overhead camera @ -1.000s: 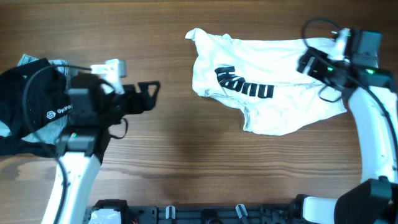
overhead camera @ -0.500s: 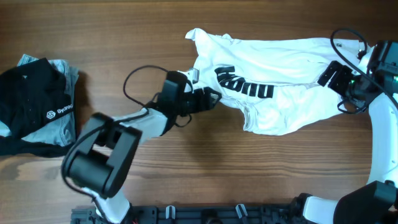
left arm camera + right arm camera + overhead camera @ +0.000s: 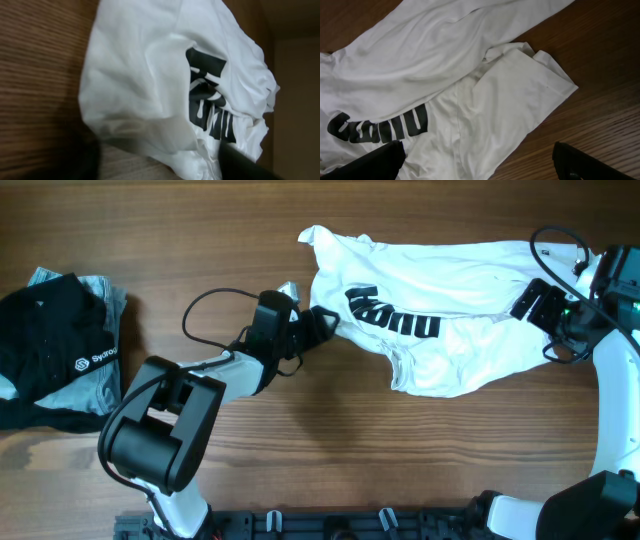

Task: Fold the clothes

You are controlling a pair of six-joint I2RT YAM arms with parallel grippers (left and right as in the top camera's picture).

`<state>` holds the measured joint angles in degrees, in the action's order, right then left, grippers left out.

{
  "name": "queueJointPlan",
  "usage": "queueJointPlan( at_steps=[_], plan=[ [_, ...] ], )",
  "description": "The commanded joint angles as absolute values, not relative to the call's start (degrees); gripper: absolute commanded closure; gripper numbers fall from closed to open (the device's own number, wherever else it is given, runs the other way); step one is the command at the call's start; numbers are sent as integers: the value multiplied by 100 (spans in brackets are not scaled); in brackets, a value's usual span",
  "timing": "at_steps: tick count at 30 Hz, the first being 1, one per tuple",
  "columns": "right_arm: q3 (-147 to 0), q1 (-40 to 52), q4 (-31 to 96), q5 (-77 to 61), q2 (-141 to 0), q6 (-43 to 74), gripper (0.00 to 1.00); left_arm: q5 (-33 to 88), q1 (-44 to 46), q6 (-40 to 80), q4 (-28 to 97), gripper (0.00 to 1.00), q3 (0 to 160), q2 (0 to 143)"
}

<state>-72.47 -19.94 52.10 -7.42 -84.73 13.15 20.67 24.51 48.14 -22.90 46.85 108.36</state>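
Observation:
The white T-shirt (image 3: 440, 290) with black block letters lies crumpled at the upper right of the wooden table. My left gripper (image 3: 322, 323) is at the shirt's lower left edge. In the left wrist view the shirt (image 3: 145, 75) fills the middle of the frame, and a fold of it lies between the left gripper's (image 3: 160, 170) wide-apart jaws. My right gripper (image 3: 548, 320) hovers at the shirt's right edge. In the right wrist view it (image 3: 477, 167) is open above the shirt's (image 3: 445, 75) hem and holds nothing.
A black garment with a small white logo (image 3: 50, 355) lies on a light blue-grey garment (image 3: 108, 300) at the far left. The left arm's cable (image 3: 205, 305) loops over the table. Bare wood (image 3: 330, 440) spans the front.
My left arm swung from the left side across to the shirt's left edge, then drew back slightly. My right gripper moved off the shirt's top right corner to its right edge.

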Motion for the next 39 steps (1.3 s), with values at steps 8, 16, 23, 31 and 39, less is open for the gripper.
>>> queueJointPlan(
  at_steps=[8,16,23,31,39],
  plan=[
    [-7253,-1990,5260,-707,-8390,1199,0,864,2681,6497,-1905,5,4722,10868],
    [-7253,-1990,5299,-709,-8390,1199,0,349,2803,6497,-2191,74,4722,10868],
    [-7253,-1990,5297,-707,-8390,1199,0,537,2943,6479,-2163,96,4722,10868],
    [-7253,-1990,5295,-707,-8390,1199,0,554,3070,6482,-2084,0,4722,10868],
    [-7253,-1990,5297,-709,-8390,1199,0,375,3168,6479,-2078,40,4722,11240]
  ],
)
